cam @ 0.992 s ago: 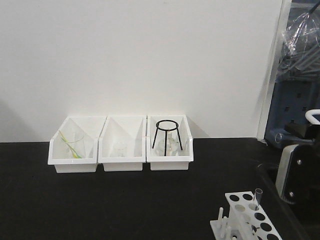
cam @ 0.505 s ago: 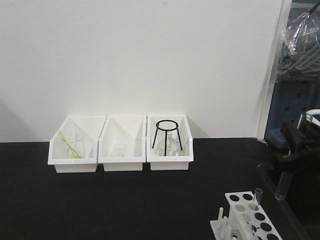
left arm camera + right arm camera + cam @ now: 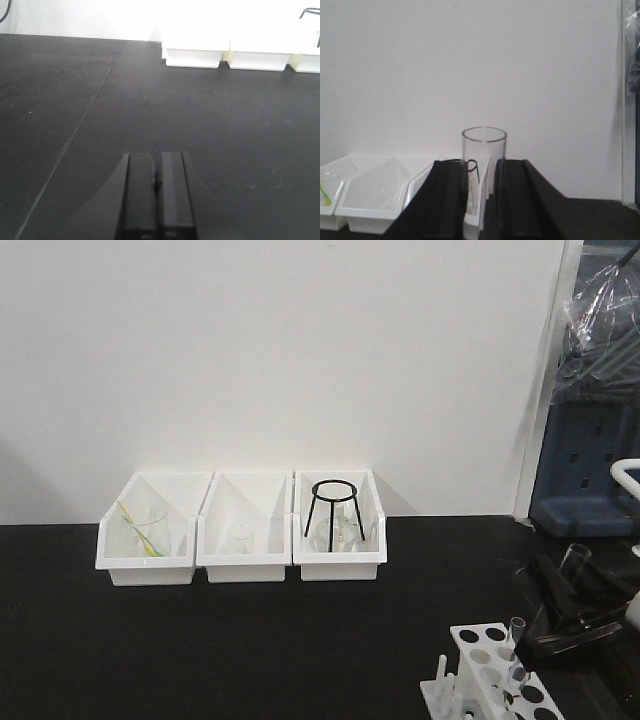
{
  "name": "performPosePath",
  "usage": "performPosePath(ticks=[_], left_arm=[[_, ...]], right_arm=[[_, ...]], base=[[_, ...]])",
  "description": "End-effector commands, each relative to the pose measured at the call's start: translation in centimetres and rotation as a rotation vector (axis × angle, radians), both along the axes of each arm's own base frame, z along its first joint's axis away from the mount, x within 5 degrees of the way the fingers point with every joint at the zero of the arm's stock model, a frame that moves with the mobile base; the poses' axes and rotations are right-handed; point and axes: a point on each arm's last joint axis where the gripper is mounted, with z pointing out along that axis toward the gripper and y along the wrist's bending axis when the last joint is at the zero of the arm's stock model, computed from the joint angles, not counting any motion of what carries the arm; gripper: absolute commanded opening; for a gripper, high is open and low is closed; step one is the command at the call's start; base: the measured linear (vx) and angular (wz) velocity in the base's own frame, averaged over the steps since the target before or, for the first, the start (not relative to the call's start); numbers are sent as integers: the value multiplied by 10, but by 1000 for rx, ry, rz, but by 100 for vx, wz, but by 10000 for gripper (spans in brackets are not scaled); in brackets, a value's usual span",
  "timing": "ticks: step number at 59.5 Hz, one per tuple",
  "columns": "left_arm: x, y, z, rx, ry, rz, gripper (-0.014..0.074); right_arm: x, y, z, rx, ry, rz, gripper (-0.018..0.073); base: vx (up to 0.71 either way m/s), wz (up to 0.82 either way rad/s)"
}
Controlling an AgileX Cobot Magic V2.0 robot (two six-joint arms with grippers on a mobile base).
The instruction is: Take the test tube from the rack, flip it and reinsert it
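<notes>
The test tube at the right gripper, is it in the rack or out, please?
Out: the test tube is clamped between the fingers of the right gripper, clear of the rack.

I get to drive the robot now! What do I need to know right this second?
Left gripper: jaws shut, holding nothing, above the black table.
Right gripper: shut on the test tube, open rim pointing up.
The front view shows it tilted, up and right of the rack. A second tube stands in the rack.
Done: tube is out.
Left: put it back in a hole.
</notes>
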Motion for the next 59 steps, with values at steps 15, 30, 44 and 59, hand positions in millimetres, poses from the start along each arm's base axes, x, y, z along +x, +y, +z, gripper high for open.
performPosePath(ticks=[15, 30, 44, 59], left_arm=[[1, -1, 8, 5, -100, -9, -6], [1, -1, 8, 5, -100, -9, -6], [1, -1, 8, 5, -100, -9, -6], [1, -1, 8, 5, -100, -9, -6]], right_arm=[[9, 0, 8, 61, -162, 20, -8], [17, 2, -11, 58, -93, 28, -8], [25, 11, -46, -31, 16, 108, -8], [26, 13, -55, -68, 36, 123, 0]], base=[[0, 0], [0, 0], [0, 0], [0, 0]])
